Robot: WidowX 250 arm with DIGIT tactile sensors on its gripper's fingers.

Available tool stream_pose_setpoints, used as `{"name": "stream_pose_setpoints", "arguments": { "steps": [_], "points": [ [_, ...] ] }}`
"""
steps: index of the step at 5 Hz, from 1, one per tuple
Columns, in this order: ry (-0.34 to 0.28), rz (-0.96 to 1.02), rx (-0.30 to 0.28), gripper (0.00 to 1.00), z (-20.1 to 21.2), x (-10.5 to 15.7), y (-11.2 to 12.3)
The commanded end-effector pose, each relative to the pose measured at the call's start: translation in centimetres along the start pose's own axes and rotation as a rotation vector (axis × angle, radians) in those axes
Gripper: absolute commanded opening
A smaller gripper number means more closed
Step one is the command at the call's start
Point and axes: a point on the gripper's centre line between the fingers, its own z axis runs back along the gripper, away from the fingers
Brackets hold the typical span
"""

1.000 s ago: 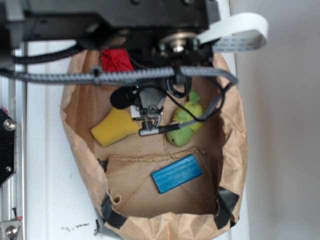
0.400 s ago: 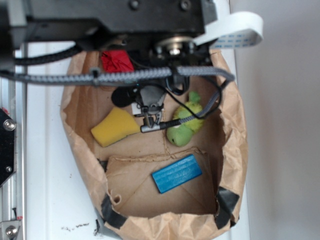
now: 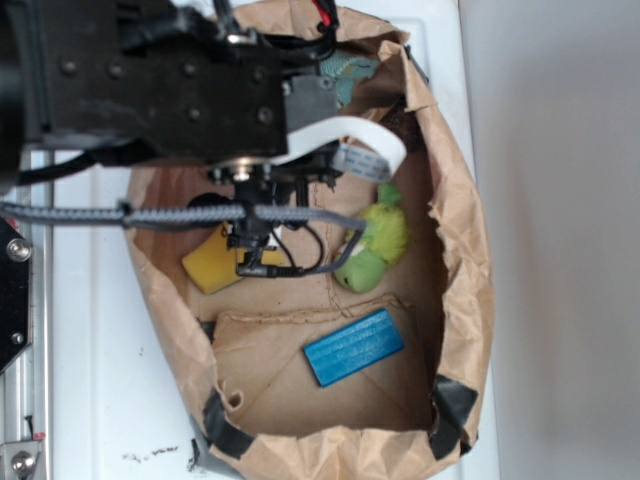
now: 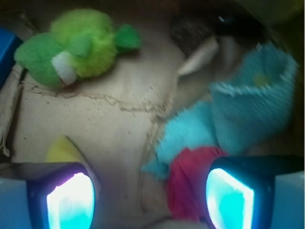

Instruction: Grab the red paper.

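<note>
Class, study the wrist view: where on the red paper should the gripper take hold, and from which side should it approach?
Grip the red paper across its crumpled middle, coming straight down from above. It lies loose on the bag floor, with the teal cloth crowding its far edge, so a side approach would likely snag cloth. The open gripper has its right finger over the paper; shifting right should centre it.
</note>
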Motion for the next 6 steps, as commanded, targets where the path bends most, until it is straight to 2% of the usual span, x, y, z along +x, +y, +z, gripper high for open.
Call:
{"name": "stream_pose_setpoints", "arguments": {
  "steps": [1,2,3,4,5,6],
  "points": [
    [0.022,-0.114,0.01,1.0,-2.0,1.7,2.0],
    [0.128,-0.124,-0.021,1.0,-1.9,1.9,2.9],
    [0.147,-0.138,0.001,1.0,-1.8,1.8,3.3],
    [0.147,-0.15,0.049,1.0,-2.0,1.5,3.2],
    [0.195,-0.174,0.056,1.0,-1.7,0.6,3.3],
    [0.213,-0.204,0.04,1.0,-1.0,-0.4,3.4]
  ]
}}
